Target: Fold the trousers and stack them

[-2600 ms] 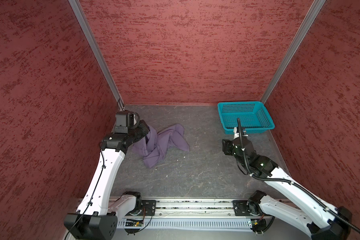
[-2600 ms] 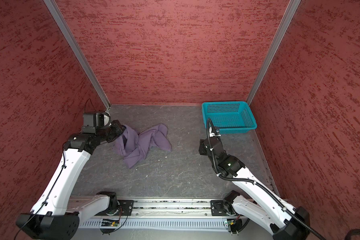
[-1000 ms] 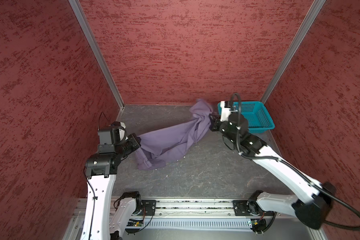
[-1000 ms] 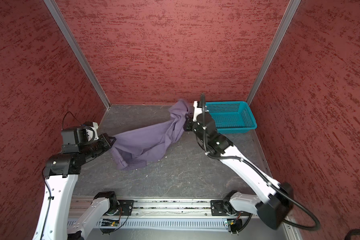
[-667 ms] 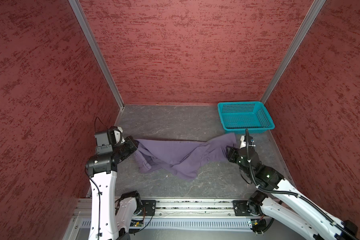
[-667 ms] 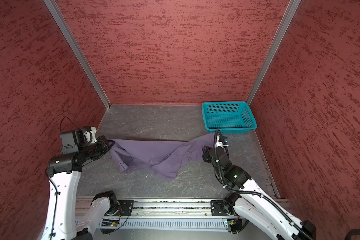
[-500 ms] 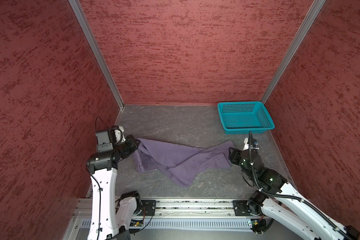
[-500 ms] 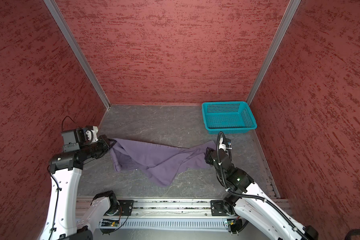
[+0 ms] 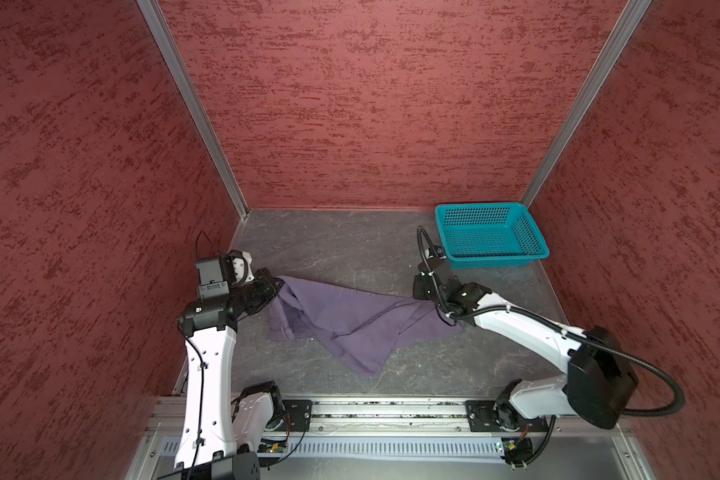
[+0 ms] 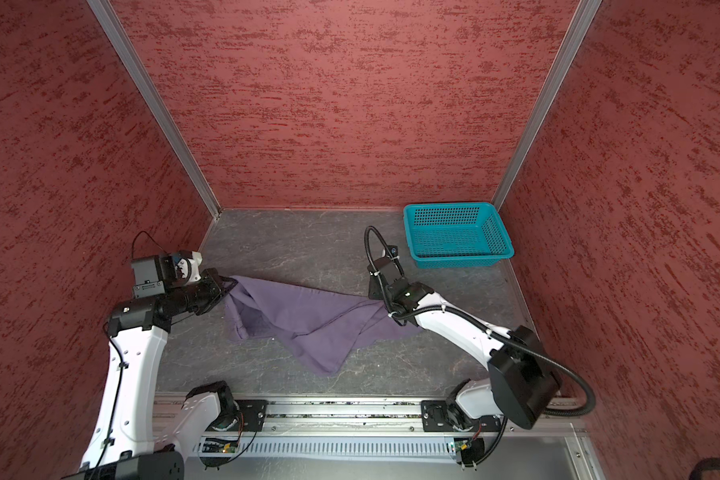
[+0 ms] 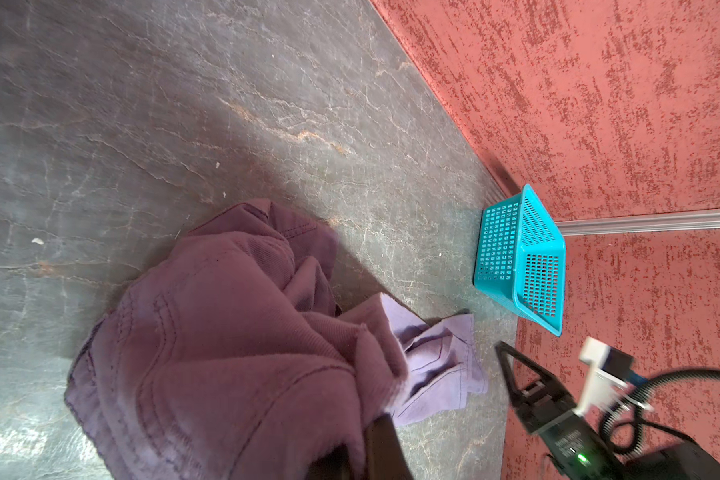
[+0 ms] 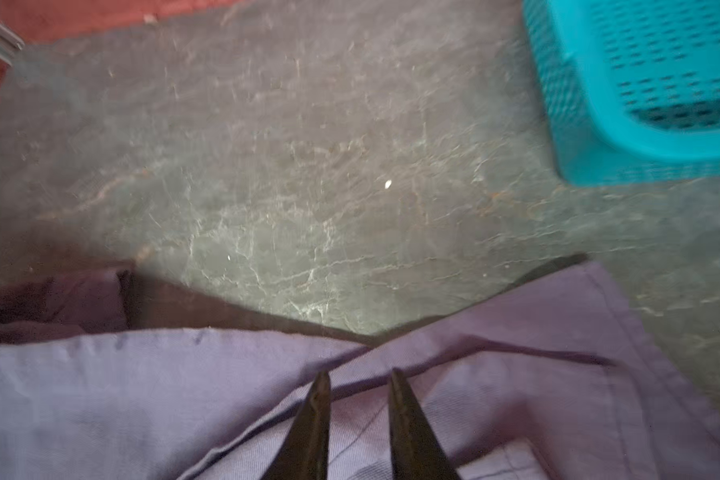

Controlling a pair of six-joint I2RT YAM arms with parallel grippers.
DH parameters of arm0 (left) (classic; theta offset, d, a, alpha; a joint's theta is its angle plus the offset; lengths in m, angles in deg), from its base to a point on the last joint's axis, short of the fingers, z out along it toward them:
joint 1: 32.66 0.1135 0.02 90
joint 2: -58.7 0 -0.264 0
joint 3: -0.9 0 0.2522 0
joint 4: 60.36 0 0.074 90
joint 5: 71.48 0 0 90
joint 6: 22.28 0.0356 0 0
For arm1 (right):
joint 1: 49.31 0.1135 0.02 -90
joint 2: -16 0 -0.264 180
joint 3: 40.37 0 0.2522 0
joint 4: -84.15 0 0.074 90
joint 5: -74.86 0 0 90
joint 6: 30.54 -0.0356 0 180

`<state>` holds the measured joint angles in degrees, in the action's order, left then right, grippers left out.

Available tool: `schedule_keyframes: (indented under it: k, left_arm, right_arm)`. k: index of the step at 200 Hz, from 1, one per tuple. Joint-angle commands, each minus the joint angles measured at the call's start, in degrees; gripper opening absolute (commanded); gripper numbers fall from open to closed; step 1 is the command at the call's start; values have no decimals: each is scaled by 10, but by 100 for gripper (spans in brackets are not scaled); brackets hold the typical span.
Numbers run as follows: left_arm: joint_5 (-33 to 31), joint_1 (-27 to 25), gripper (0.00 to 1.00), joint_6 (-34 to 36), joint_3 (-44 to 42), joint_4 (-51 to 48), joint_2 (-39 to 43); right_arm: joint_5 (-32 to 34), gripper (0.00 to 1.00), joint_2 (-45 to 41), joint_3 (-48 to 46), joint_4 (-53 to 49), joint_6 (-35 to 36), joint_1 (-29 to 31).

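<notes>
3 red textured walls [image 9: 371,104] close in a grey stone-look table [image 9: 350,245]. The purple trousers [image 9: 350,320] lie unfolded and creased across the middle of the table, stretched from left to right. 1 loose corner of cloth points toward the front rail [image 9: 371,409]. In both top views the left end is bunched while the right end lies flatter. A teal basket [image 9: 495,261] sits in the far right corner, apart from the trousers. The left gripper [image 9: 276,286] is clamped on the bunched left end of the trousers (its wrist view shows cloth gathered right at the jaws). The right gripper [image 12: 358,376] sits low over the right end. Its 2 thin fingers [image 12: 319,415] are parted by a narrow gap with nothing pinched between them. I cannot tell whether the tips touch the cloth.
</notes>
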<state>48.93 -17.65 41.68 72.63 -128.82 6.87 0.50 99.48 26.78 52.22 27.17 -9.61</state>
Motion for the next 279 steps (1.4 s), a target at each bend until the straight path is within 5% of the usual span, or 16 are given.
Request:
schedule_keyframes:
  k: [1,27,47,62,88,103,160,186,206,250,279]
  left_arm:
    - [18,3,0,19,-11,12,17]
    - [14,7,0,17,-11,2,14]
    - [30,9,0,21,-4,3,15]
    - [19,9,0,21,-6,3,15]
    - [26,10,0,15,-14,12,3]
    - [28,10,0,11,-18,25,-10]
    - [58,7,0,-52,-26,119,-69]
    - [49,-10,0,-61,0,131,-98]
    - [19,-28,0,-54,30,123,-112]
    - [-53,-23,0,-61,58,111,-127]
    - [-41,-22,0,-56,58,114,-130]
  right_arm:
    - [-50,28,50,10,32,1,10]
    - [-88,51,101,0,71,-7,20]
    - [-115,56,137,-5,79,-12,25]
    - [-124,47,148,-21,81,-18,29]
    - [-111,10,111,-88,83,-51,30]
    - [-91,0,62,-133,69,-69,30]
    - [59,0,-237,-199,-120,-96,22]
    - [140,0,-298,-147,-227,-76,-31]
    - [203,0,-342,-119,-337,-144,-42]
    - [125,0,-475,-150,-321,-212,-53]
    - [38,5,-394,-148,-238,-143,-53]
